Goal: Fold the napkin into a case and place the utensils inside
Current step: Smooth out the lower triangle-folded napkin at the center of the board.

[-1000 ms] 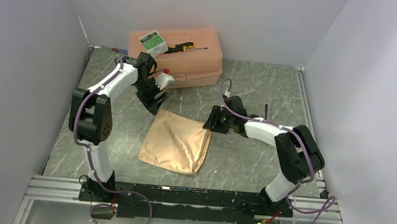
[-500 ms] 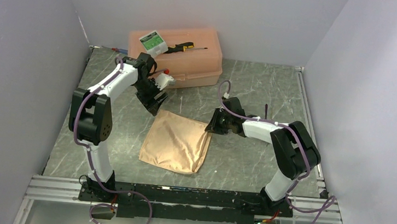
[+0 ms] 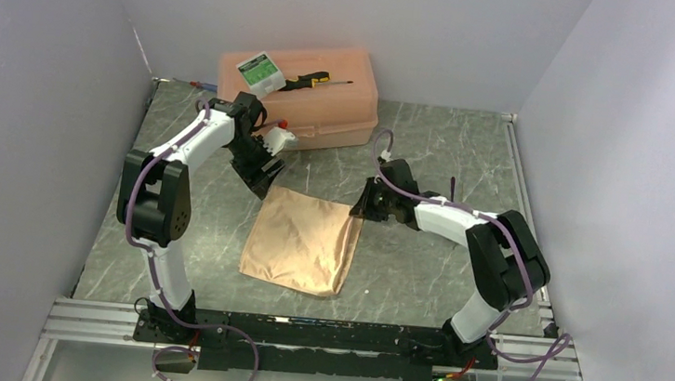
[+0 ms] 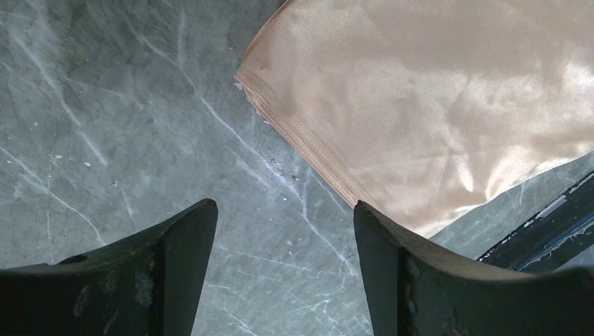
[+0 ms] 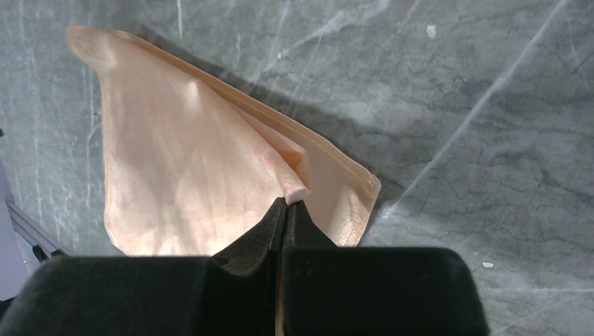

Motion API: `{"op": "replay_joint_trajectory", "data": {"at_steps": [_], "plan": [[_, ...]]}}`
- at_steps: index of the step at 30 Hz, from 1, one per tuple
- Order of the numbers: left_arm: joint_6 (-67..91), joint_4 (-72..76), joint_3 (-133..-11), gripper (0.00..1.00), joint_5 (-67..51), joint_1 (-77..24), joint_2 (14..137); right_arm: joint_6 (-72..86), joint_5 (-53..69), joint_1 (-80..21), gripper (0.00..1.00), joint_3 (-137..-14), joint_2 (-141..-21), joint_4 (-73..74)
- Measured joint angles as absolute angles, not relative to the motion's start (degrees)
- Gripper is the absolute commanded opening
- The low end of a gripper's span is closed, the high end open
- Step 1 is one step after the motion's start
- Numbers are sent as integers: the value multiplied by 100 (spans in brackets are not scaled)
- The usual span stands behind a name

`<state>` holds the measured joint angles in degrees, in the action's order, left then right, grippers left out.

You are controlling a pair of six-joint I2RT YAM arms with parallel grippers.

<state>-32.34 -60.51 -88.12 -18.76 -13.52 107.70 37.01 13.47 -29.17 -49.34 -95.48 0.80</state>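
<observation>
1. Pinching the far right corner of the napkin (image 3: 301,243), the right end effector (image 5: 286,206) is clamped on the lifted top layer.
2. The napkin lies folded on the bench (image 3: 431,153), between the arms.
3. The left end effector (image 4: 284,210) hangs with its fingers apart just beside the napkin's far left corner.

A grey-green marbled tabletop (image 3: 400,281) is enclosed on three sides by plain pale walls (image 3: 36,78). An aluminium rail (image 3: 88,321) is fixed along its near edge.
</observation>
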Motion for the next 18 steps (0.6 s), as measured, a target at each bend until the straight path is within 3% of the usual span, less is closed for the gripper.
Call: {"op": "replay_joint_trajectory", "data": {"at_steps": [16,18], "plan": [[-3083,-6071,-8952,76,-2071,-2128,10875,3328,1341,-2434,0,-5041,-9845,148],[-3068,-6051,-9026,76,-2075,-2226,10960,3271,1387,-2436,8,-5041,-9966,148]]}}
